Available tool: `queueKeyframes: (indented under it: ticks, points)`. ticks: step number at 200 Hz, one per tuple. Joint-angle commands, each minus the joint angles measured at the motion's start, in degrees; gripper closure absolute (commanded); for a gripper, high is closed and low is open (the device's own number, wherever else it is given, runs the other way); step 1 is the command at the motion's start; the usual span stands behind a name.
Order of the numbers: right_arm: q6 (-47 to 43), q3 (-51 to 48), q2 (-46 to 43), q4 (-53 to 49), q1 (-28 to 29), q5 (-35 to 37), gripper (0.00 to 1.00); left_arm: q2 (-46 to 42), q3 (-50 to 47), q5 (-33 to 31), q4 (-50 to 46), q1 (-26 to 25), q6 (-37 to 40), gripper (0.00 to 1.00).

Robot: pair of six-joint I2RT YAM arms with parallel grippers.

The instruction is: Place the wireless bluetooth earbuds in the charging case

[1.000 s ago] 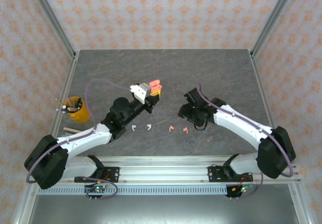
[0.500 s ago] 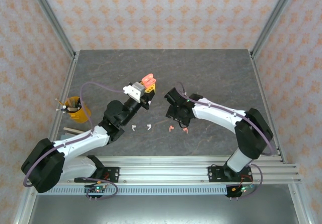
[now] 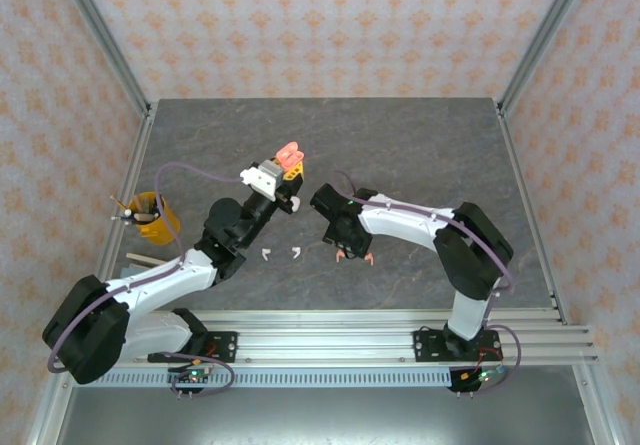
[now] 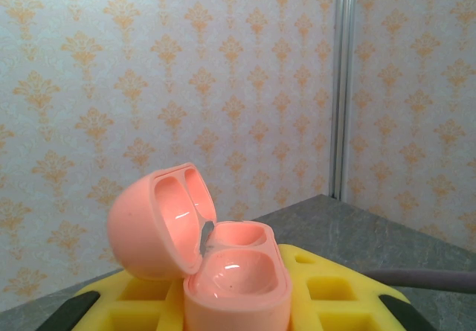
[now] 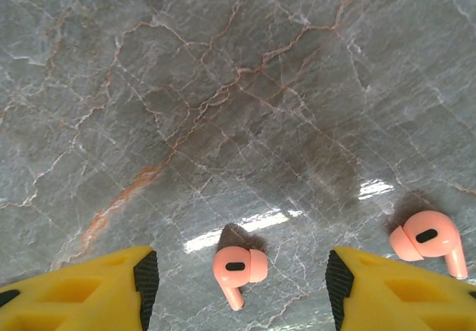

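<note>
Holding: left end effector (image 4: 238,305) grips the coral-pink charging case (image 4: 223,271) tightly, lid swung open and both wells bare, raised clear of the counter (image 3: 420,145).
Hovering: right end effector (image 5: 238,290) hangs low, jaws well apart and gripping nothing, straddling one coral-pink earbud (image 5: 236,265) that lies on the stone.
Neighbour: a second coral-pink earbud (image 5: 428,242) lies just outside the jaws.
Waiting: two white earbuds (image 3: 298,253) lie nearby on the counter, toward the left arm.
Step in hand: by the look of it, the first pick, with no bud seated yet.
Next move: likely a short descent and a gentle close on the tiny bud without flicking it away, then a carry to the open case, stem down into a well.
</note>
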Motion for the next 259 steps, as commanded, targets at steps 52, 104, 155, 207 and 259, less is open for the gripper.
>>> queueKeyframes:
  ticks: [52, 104, 155, 207, 259]
  points:
    - [3.5, 1.6, 2.9, 0.3, 0.9, -1.9, 0.38, -2.0, 0.7, 0.0, 2.0, 0.9, 0.9, 1.00]
    - [3.7, 0.8, 3.6, 1.7, 1.0, -2.6, 0.40, -1.9, 0.9, 0.6, 0.4, 0.9, 0.7, 1.00]
    - [3.7, 0.1, 4.3, 2.9, 1.0, -3.4, 0.44, -1.8, 1.1, 0.7, 0.0, 0.9, 0.6, 1.00]
    - [3.7, -0.4, 4.8, 3.1, 1.0, -3.6, 0.46, -1.7, 1.1, 0.8, -0.2, 0.9, 0.6, 1.00]
    - [3.7, -0.6, 5.0, 2.4, 1.7, -3.6, 0.47, -1.7, 1.3, 0.9, -0.1, 1.0, 0.5, 1.00]
